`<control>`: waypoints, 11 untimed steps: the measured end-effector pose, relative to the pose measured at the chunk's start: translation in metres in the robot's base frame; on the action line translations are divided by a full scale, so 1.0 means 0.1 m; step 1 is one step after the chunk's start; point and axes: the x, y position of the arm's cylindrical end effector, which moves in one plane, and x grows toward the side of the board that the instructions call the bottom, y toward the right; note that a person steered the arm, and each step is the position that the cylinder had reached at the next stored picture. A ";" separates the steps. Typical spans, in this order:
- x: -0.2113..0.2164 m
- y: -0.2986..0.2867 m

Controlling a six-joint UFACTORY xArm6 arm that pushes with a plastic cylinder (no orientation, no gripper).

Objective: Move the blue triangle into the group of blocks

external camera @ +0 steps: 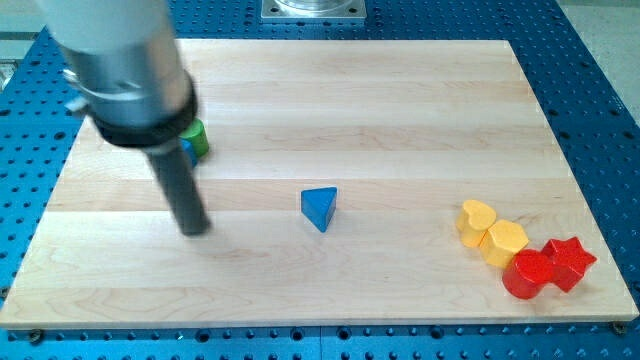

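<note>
The blue triangle (320, 208) lies near the middle of the wooden board (400, 110). A group of blocks sits at the view's lower right: a yellow heart (476, 220), a yellow hexagon (505, 241), a red round block (527, 274) and a red star (570, 262), all close together. My tip (194, 228) rests on the board well to the left of the blue triangle, with a clear gap between them. The rod rises up to the arm's dark collar at the view's upper left.
A green block (199, 139) and a blue block (187, 151) sit at the left, partly hidden behind the arm's collar. The board lies on a blue perforated table (610, 90). A metal base plate (314, 9) is at the top.
</note>
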 end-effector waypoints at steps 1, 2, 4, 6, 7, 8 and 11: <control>0.14 1.20; 0.11 1.90; -0.17 0.55; -0.21 0.90; -0.37 1.25; -0.51 0.58; -0.46 -0.07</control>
